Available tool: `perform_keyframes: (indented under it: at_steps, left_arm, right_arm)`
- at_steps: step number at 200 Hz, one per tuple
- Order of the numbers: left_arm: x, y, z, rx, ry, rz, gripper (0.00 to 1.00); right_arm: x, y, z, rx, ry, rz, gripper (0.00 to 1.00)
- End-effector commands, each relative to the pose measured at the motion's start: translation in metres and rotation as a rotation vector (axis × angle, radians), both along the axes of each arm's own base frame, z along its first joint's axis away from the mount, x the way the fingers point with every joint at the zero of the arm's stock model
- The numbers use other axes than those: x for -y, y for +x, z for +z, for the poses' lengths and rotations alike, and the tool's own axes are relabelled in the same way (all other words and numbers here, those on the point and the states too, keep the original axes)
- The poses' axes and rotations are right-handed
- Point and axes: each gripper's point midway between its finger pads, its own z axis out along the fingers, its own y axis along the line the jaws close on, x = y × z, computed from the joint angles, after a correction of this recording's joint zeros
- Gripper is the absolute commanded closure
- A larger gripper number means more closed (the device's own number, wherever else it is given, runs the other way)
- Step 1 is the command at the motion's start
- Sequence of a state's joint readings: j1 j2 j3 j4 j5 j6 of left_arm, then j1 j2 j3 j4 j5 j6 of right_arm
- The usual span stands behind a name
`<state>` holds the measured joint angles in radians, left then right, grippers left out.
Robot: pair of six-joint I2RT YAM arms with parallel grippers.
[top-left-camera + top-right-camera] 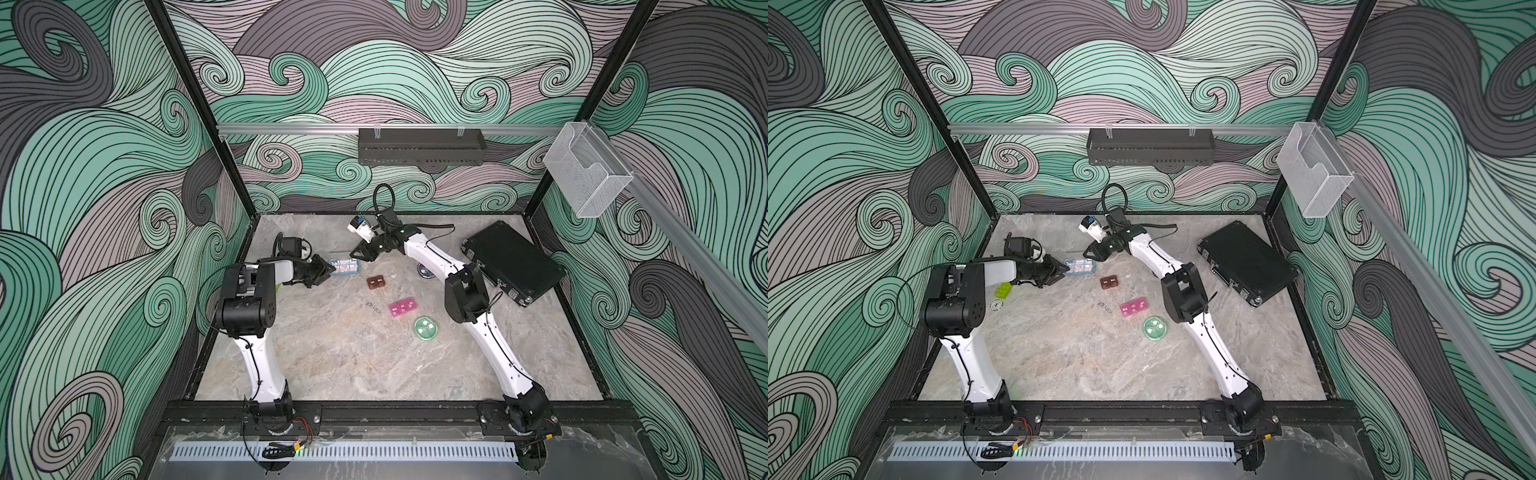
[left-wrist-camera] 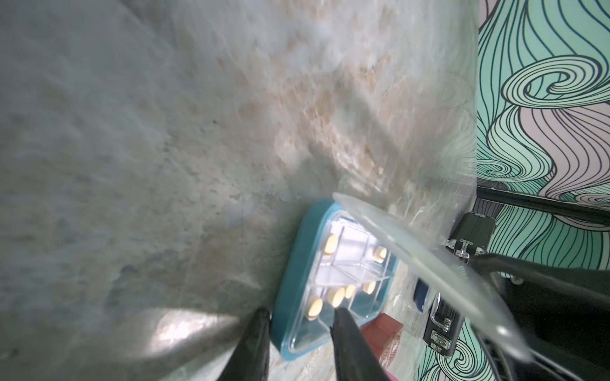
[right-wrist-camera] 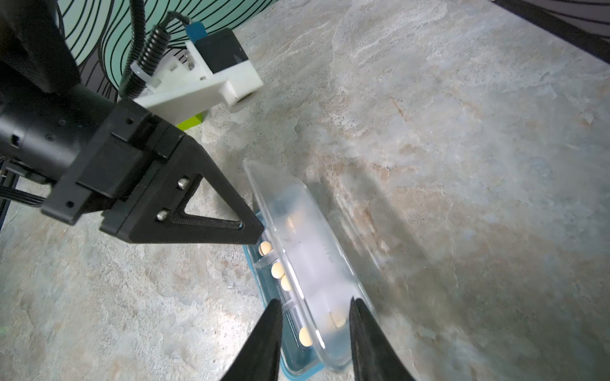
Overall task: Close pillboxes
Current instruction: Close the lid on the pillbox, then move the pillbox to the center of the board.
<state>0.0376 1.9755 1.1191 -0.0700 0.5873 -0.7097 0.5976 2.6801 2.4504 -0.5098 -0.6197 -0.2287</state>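
The pale blue pillbox [image 1: 344, 267] [image 1: 1079, 266] lies at the back left with its clear lid [image 2: 412, 250] [image 3: 307, 237] raised over cells of yellow pills. My left gripper [image 2: 300, 316] [image 1: 330, 270] pinches its left end, one finger outside the teal rim [image 2: 297, 264] and one tip in a cell. My right gripper [image 3: 315, 305] [image 1: 356, 254] straddles the other end, jaws apart around the lid, above the rim. The brown pillbox [image 1: 375, 283], the pink one [image 1: 403, 307] and the round green one [image 1: 425, 328] lie mid-table. A round dark box [image 1: 424, 272] peeks from behind my right forearm.
A large black flat case [image 1: 513, 262] lies at the back right beside my right arm. A lime green studded brick [image 1: 1003, 289] and a small white disc [image 1: 995, 306] sit under my left forearm. Patterned walls close in the back and both sides.
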Motion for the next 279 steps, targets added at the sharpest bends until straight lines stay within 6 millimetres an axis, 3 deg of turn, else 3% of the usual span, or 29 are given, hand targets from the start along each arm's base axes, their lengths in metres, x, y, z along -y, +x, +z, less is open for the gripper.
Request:
perform_keyframes:
  at_steps: [1,90,140,171,197,240,279]
  left_arm:
    - [0.004,0.001,-0.001,-0.006,0.004,-0.007,0.66]
    - [0.004,-0.026,0.005,-0.002,0.027,-0.036,0.6]
    - [-0.002,-0.049,0.029,0.031,0.092,-0.062,0.57]
    - [-0.012,-0.036,0.054,0.073,0.141,-0.052,0.52]
    - [-0.013,-0.014,0.058,0.081,0.136,-0.043,0.49]
    - [-0.015,0.015,0.046,0.069,0.135,-0.026,0.47]
    - [-0.012,0.026,0.027,0.034,0.132,-0.042,0.47]
  right_arm:
    - [-0.003,-0.01,0.017,0.015,0.015,0.033,0.64]
    - [-0.002,-0.032,0.013,0.02,-0.021,0.078,0.53]
    - [-0.002,-0.035,0.008,0.015,-0.035,0.072,0.52]
    - [0.001,-0.032,-0.003,0.024,-0.084,0.043,0.52]
    - [0.005,-0.029,-0.007,0.047,-0.13,0.017,0.52]
    - [0.008,-0.015,-0.007,0.053,-0.159,-0.069,0.52]
    - [0.012,-0.01,-0.014,0.007,-0.188,-0.156,0.49]
